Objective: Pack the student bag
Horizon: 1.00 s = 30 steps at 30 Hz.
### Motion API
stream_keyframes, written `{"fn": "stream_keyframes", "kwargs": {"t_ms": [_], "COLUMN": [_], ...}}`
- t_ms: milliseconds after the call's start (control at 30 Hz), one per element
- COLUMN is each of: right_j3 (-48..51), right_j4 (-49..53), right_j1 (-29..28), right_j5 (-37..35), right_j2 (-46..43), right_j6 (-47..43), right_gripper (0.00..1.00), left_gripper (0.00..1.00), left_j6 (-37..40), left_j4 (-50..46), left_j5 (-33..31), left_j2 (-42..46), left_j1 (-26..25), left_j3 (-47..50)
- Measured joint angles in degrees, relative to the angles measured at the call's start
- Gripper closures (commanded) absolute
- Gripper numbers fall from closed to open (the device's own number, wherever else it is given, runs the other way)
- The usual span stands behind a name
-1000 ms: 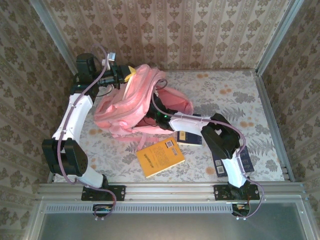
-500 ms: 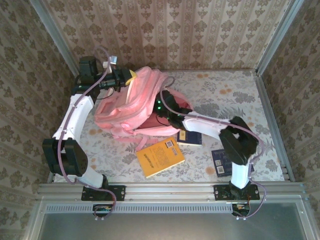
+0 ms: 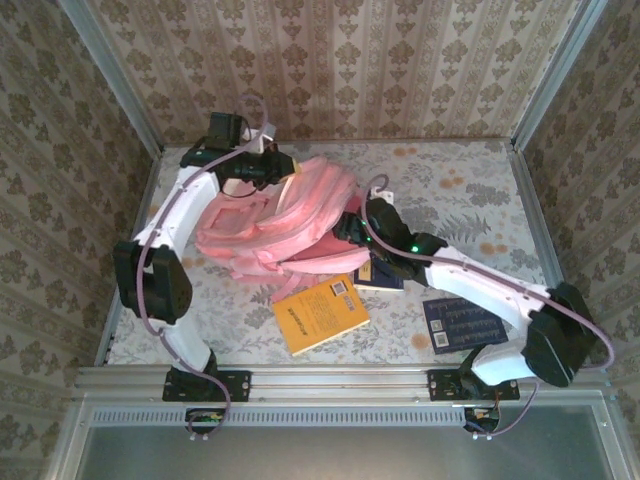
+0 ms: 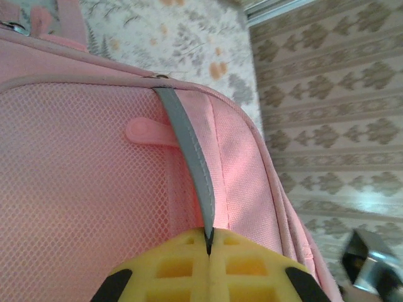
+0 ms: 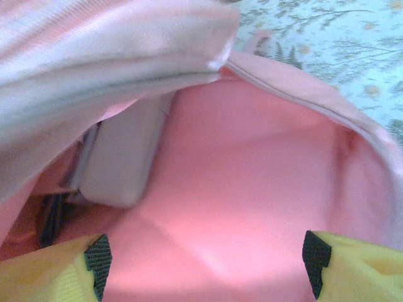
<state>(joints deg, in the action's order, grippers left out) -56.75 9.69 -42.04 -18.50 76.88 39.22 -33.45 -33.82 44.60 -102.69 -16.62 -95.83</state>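
The student bag (image 3: 270, 215), a big pink backpack, lies at the middle of the table with its mouth facing right. My left gripper (image 3: 278, 166) is at the bag's far top edge. In the left wrist view its yellow fingers (image 4: 208, 242) are shut on the bag's grey strap (image 4: 189, 145), beside pink mesh (image 4: 75, 176). My right gripper (image 3: 350, 226) is at the bag's mouth. It stands open (image 5: 204, 258) over the pink lining (image 5: 252, 189), with nothing between its pads (image 5: 97, 255). A pale grey flat panel (image 5: 119, 163) shows inside the bag.
A yellow book (image 3: 320, 313) lies in front of the bag. One dark blue book (image 3: 382, 276) lies partly under the right arm and another (image 3: 462, 322) lies near the right base. Patterned walls close in the left, back and right sides.
The left gripper has carried the bag's top edge to the right, and the bag has swung with it. The right arm has drawn back to the right and its jaws have widened at the bag's mouth.
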Motion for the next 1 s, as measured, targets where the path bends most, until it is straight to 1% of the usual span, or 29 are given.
{"fn": "stream_keyframes", "kwargs": {"t_ms": [67,100,167,233,333,367,467,567,600,667,733,833,933,1000], "right_j3": [1.86,2.58,3.54,4.15,5.16,5.6,7.56,9.49,9.86,10.32,10.71,12.22,13.46,14.05], "right_j4": [1.77,2.54,3.56,5.11,7.26,7.67,8.98,10.29,10.69,11.63,11.98,11.98,12.0,12.0], "right_j1": [0.07,0.04,0.04,0.04,0.04,0.0,-0.24,-1.27,-1.7,-3.06,-4.42,-5.66,-5.9,-5.9], "right_j5": [0.07,0.31,0.96,2.01,4.39,5.29,8.63,12.63,13.7,16.28,18.03,20.94,24.39,25.86], "right_j2": [-3.78,-5.6,-8.31,-10.21,-12.07,-12.52,-13.92,-14.25,-14.14,-13.46,-12.41,-10.8,-7.91,-5.73], "right_j6": [-1.01,-1.55,-2.12,-2.97,-4.0,-4.39,-5.38,-6.6,-7.04,-8.02,-8.7,-9.16,-9.11,-9.03], "right_gripper": [0.17,0.16,0.16,0.15,0.15,0.15,0.16,0.17,0.18,0.18,0.18,0.18,0.18,0.17], "left_gripper": [0.88,0.84,0.71,0.61,0.52,0.52,0.51,0.5,0.49,0.49,0.49,0.49,0.48,0.48], "left_j6": [1.62,2.47,3.87,4.9,5.25,5.25,5.22,5.29,5.27,5.18,4.7,2.93,-0.07,-1.95], "left_j4": [-1.09,-1.64,-2.29,-3.43,-3.13,-3.08,-3.13,-3.23,-3.08,-2.47,-2.8,-3.3,-3.61,-3.91], "left_j5": [-1.38,-2.12,-3.78,-5.7,-8.07,-8.68,-10.49,-12.96,-13.62,-14.36,-14.64,-15.52,-16.94,-17.57], "left_j2": [-2.4,-3.78,-5.46,-5.75,-3.13,-1.44,7.48,20.06,23.93,32.63,38.38,42.34,44.52,46.47], "left_j1": [-0.7,-1.01,-1.33,-1.36,-1.36,-1.36,-1.53,-2.93,-3.89,-7.34,-11.45,-15.39,-15.93,-15.96], "left_j3": [-1.46,-2.32,-3.06,-3.02,-1.33,-0.09,5.62,12.7,15.23,22.82,30.49,42.18,53.72,59.12]}}
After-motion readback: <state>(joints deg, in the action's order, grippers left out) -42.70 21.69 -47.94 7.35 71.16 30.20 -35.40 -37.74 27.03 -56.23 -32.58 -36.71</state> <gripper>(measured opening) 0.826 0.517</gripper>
